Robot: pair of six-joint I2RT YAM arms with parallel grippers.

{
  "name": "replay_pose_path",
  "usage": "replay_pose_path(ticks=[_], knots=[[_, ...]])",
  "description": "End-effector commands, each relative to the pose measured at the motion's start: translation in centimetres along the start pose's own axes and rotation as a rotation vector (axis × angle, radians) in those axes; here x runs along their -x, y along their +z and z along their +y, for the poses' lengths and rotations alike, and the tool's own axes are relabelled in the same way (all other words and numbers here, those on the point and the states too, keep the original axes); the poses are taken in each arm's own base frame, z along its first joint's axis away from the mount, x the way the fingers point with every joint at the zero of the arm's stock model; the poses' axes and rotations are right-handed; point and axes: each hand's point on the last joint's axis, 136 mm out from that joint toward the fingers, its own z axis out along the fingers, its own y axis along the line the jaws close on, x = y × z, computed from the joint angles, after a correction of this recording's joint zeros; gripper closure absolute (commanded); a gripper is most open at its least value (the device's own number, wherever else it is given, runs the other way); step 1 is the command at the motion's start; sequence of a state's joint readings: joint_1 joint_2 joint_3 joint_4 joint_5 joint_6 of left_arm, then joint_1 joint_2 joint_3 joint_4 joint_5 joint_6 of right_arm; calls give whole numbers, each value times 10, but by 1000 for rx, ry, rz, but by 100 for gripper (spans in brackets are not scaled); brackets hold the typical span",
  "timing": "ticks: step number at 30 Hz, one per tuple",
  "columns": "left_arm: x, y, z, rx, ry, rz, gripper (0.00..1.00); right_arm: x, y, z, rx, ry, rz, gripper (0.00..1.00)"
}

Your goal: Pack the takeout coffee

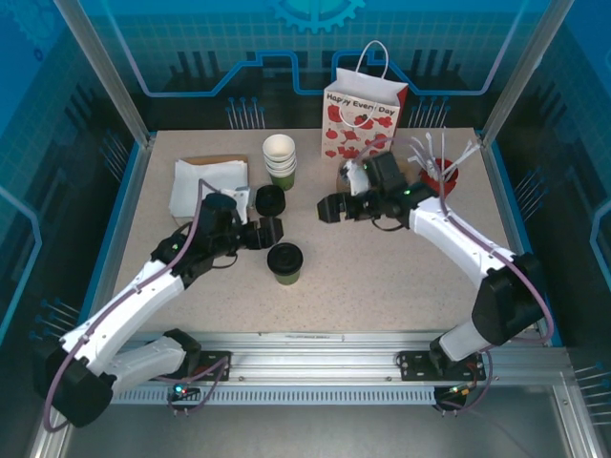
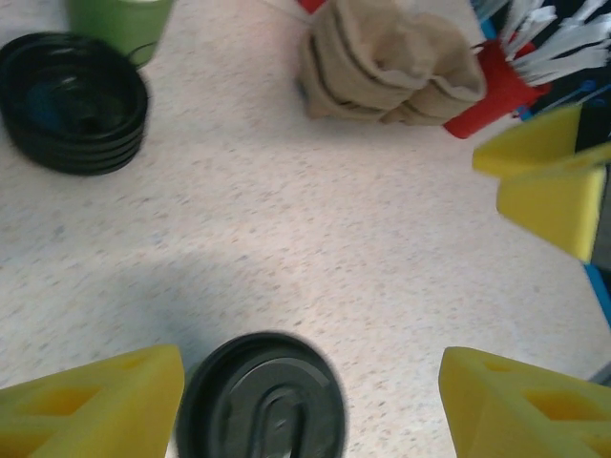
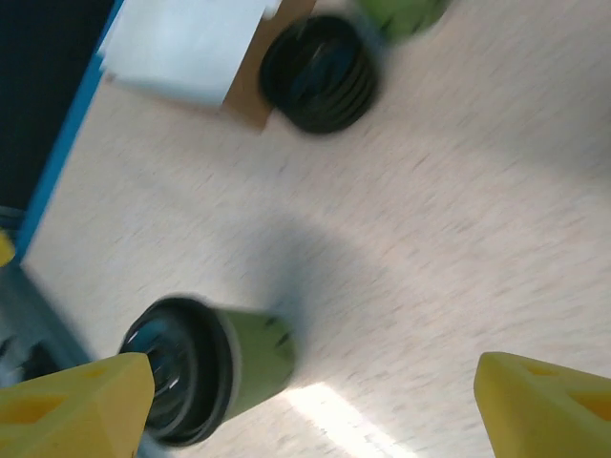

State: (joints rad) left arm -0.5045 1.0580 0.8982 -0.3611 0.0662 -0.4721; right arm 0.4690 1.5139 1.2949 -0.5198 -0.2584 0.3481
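The takeout coffee (image 1: 284, 261) stands upright on the counter (image 1: 382, 277), lid up, well apart from the gift bag (image 1: 363, 114), on its near side. The left pincer (image 1: 270, 232) is spread wide just beside the cup. The right pincer (image 1: 329, 208), also spread, hangs closer to the bag. Left looks the nearer reach.

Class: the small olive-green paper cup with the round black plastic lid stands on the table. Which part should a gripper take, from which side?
Probably the green wall of the olive-green paper cup, just under its black plastic lid, approached from the side. It stands upright with a round wall, and the wider lid would stop it slipping.
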Motion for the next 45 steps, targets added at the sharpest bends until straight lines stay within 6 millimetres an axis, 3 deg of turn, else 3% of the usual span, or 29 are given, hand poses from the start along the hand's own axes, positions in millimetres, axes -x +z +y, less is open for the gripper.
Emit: replay_pose_path(ticks=[1, 5, 10, 20, 30, 45], knots=[[20, 8, -37, -102, 28, -16, 27, 17, -20, -55, -316, -128, -15, 12], [29, 16, -48, -108, 43, -14, 28, 45, -11, -85, -438, -146, -15, 19], [37, 19, -51, -95, 70, -19, 27, 63, 3, -122, -522, -117, 17, 27], [39, 24, -52, -82, 98, -10, 28, 67, 37, -184, -591, -49, 108, 31], [37, 26, -51, -79, 100, -3, 28, 63, 59, -210, -579, 8, 157, 36], [30, 28, -46, -71, 95, 12, 28, 61, 55, -228, -584, 51, 155, 35]])
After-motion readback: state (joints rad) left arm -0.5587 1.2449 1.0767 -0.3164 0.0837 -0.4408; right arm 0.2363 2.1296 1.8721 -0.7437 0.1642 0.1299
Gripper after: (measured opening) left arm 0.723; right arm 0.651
